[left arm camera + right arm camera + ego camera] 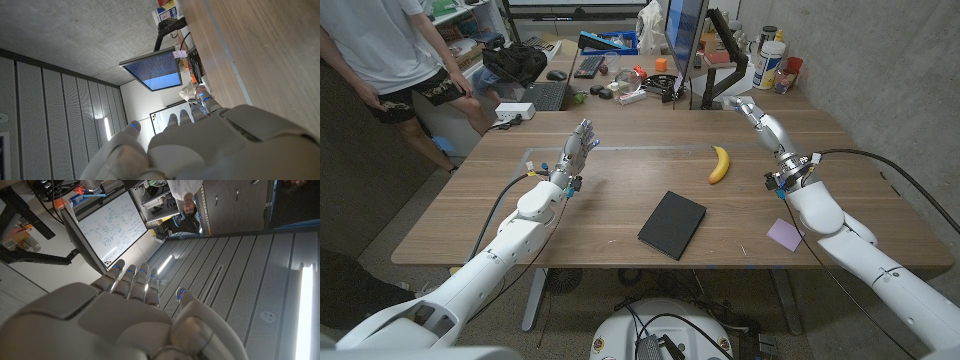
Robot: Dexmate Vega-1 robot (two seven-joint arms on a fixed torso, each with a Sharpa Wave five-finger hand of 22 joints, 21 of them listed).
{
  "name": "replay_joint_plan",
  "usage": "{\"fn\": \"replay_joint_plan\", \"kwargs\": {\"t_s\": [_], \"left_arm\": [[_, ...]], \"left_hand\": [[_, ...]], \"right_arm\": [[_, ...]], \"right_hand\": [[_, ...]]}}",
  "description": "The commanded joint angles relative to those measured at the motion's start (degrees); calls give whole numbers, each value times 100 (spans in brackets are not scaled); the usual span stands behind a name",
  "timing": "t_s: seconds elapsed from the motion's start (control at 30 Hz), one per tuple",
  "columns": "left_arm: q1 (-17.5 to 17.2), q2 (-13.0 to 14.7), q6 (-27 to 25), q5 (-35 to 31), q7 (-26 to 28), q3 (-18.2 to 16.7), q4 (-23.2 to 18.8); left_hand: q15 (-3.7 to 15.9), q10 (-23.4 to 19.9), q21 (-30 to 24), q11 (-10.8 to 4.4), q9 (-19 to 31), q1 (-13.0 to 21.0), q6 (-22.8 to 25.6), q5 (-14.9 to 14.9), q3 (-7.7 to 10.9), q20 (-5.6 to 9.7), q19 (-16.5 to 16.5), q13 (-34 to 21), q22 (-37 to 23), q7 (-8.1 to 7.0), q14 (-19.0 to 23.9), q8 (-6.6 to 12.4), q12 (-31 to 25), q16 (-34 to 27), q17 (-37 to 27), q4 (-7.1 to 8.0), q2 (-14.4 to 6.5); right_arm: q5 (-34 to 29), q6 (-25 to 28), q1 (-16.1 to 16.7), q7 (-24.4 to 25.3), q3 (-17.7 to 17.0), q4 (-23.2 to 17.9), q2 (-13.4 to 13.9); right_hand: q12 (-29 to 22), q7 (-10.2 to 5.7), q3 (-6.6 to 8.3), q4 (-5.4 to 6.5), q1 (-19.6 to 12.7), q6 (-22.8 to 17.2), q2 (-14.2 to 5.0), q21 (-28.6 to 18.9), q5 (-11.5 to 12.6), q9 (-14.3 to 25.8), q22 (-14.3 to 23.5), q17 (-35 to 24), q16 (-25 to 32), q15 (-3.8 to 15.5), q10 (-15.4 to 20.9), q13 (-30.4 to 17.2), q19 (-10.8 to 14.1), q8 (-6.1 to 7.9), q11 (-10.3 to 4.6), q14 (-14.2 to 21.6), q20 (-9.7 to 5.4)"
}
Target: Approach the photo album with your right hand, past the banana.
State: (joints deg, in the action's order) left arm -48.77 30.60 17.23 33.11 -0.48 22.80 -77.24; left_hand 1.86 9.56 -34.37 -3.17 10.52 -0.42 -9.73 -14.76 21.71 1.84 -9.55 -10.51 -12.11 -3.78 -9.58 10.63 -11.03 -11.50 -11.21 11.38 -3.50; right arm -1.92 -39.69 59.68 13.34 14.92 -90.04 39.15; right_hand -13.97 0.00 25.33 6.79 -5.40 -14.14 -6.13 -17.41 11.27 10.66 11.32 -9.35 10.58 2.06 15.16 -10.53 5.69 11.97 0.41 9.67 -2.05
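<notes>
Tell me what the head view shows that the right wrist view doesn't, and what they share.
Head view alone: the wooden table with the black photo album, the banana, a purple note and the raised left hand, holding nothing. Right wrist view alone: a whiteboard with diagrams and a grey slatted panel. Both share the right hand, its fingers together and extended, holding nothing, and a person standing at the left side of the table.

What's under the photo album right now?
The photo album lies closed and flat on the bare wooden table; nothing sticks out from beneath it. Anything fully covered by it cannot be seen. The banana and a purple note lie apart from it.
</notes>
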Motion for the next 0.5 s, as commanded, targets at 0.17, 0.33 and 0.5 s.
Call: {"fn": "replay_joint_plan", "kwargs": {"t_s": [0.17, 0.33, 0.5], "left_arm": [[11, 12, 10, -1, -31, 0, 27], [13, 24, 7, 17, -53, -10, 34], [8, 41, -1, 25, -71, -15, 29]], "left_hand": [[60, 840, -61, 9, 23, -6, -785, -33, -27, 178, -1086, -13, -30, -23, -1038, 35, -23, -53, -8, 13, -705], [59, 835, -67, 8, 23, -6, -780, -38, -35, 176, -1085, -13, -29, -21, -1036, 36, -26, -54, -8, 13, -705], [59, 834, -71, 21, 23, -7, -780, -42, -42, 176, -1087, -13, -29, -24, -1037, 35, -26, -54, -7, 13, -705]], "right_arm": [[-640, -300, 108, 217, -115, -138, -14], [-850, -321, 143, 276, -154, -172, -13], [-1022, -330, 181, 339, -194, -222, -9]], "right_hand": [[-19, -17, 46, -43, -65, -84, -252, -23, -18, 20, 9, -2, -12, 32, 121, -14, 84, 1, 27, 101, -426], [-20, -20, 52, -48, -71, -111, -246, -23, -20, 20, 9, -2, -13, 41, 144, -14, 96, 3, 0, 126, -434], [-18, -28, 58, -56, -79, -124, -243, -21, -21, 21, 8, -1, -21, 45, 161, -13, 106, -1, -2, 133, -450]]}}
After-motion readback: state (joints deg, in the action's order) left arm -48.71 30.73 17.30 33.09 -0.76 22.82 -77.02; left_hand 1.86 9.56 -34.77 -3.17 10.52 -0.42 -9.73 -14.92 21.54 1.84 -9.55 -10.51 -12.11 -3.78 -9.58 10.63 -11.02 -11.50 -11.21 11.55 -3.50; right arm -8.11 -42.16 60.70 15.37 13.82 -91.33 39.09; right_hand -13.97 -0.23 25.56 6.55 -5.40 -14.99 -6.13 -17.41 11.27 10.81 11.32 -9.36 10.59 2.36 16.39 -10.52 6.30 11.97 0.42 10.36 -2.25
